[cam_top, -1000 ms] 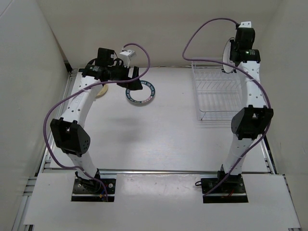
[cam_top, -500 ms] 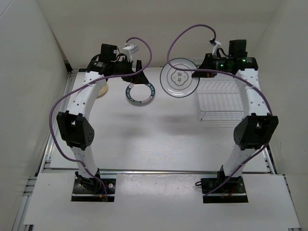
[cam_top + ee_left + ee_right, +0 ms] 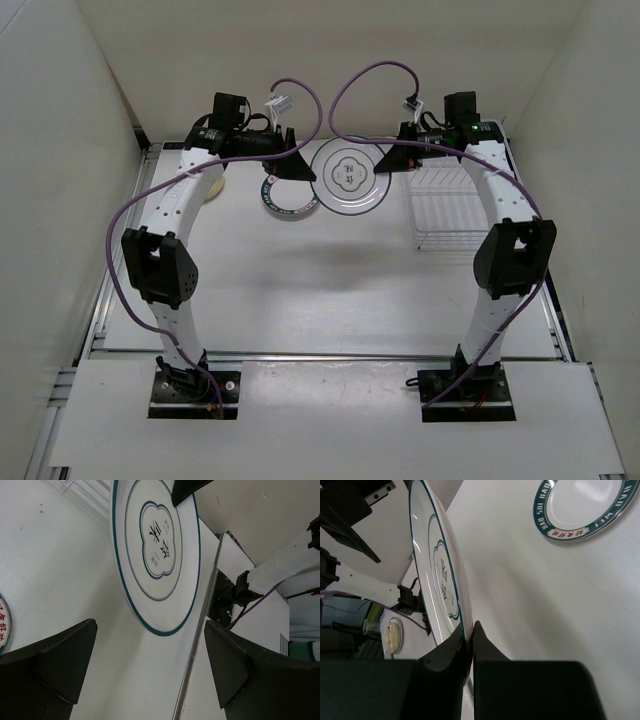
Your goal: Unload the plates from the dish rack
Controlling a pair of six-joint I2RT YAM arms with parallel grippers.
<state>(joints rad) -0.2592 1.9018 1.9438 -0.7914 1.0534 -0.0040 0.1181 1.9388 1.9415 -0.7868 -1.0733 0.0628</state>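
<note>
Overhead, the right gripper [image 3: 392, 166] pinches the white plate [image 3: 350, 177] by its right rim and holds it face-up above the desk [image 3: 330, 290], just left of the dish rack [image 3: 452, 205], which shows no plate inside. The left gripper [image 3: 296, 170], spread wide, sits just beside the plate's opposite edge. 2 more plates lie on the desk, a lettered plate [image 3: 290, 198] and a cream plate [image 3: 213, 188] partly under the left arm. From the left wrist, the white plate hangs ahead between the spread fingers [image 3: 50, 665], untouched. From the right wrist, the jaws clamp its rim edge-on, and the lettered plate rests beyond.
</note>
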